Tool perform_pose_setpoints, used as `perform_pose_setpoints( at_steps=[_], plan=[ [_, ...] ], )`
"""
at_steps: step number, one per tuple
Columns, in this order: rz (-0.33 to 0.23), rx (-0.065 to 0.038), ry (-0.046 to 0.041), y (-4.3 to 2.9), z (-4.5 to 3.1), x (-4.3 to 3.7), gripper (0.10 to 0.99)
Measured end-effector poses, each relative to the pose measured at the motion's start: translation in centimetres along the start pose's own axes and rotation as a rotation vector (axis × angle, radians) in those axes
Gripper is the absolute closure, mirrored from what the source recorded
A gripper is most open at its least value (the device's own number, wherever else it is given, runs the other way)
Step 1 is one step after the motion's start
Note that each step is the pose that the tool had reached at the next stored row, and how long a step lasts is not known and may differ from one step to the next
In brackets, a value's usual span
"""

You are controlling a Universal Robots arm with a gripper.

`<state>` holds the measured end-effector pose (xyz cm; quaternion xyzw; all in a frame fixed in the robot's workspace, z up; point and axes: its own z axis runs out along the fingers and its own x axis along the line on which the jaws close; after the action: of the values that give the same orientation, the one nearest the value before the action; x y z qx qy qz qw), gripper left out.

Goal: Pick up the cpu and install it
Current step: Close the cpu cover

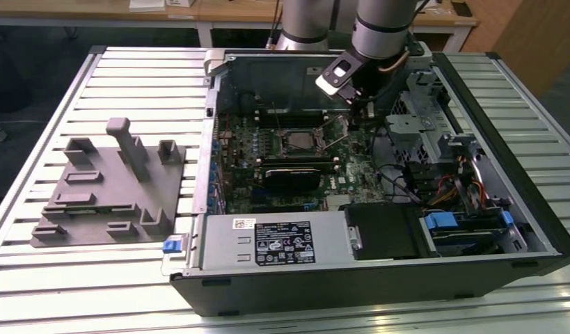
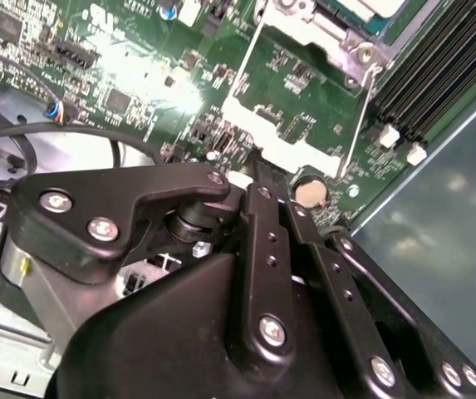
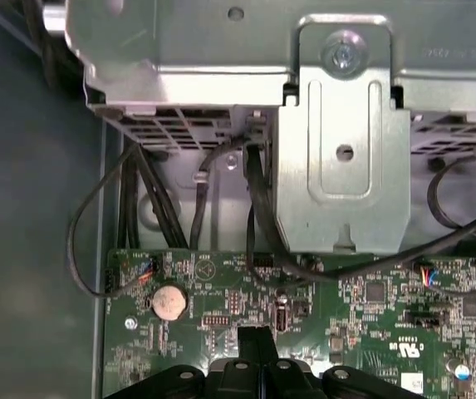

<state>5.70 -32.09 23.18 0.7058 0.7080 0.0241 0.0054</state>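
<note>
In the exterior view we see the black gripper (image 1: 359, 117) hanging just beside the square metal-framed socket (image 1: 298, 142). A white label (image 1: 285, 242) with dark print lies well apart from the socket. In the second wrist view the cpu (image 2: 362, 5), pale silver, appears seated in the socket. In the first wrist view the matte fingers (image 3: 254, 345) are pressed together and hold nothing.

The second wrist view's edge crops the socket (image 2: 304, 29) and cpu (image 2: 375, 6).

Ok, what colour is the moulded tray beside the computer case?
The moulded tray is plain grey, clearest in the exterior view.
</note>
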Motion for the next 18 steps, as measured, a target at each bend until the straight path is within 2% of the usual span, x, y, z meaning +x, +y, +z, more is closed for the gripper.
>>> perform_pose_setpoints(
  at_steps=[9, 14, 18],
  plan=[
    [0.0, 0.0, 0.0, -1.08, -0.03, 0.01, 0.98],
    [0.001, 0.0, -0.0001, -2.19, -0.07, 0.01, 0.98],
    [0.003, 0.0, -0.0001, -3.47, -0.13, 0.01, 0.98]
  ],
)
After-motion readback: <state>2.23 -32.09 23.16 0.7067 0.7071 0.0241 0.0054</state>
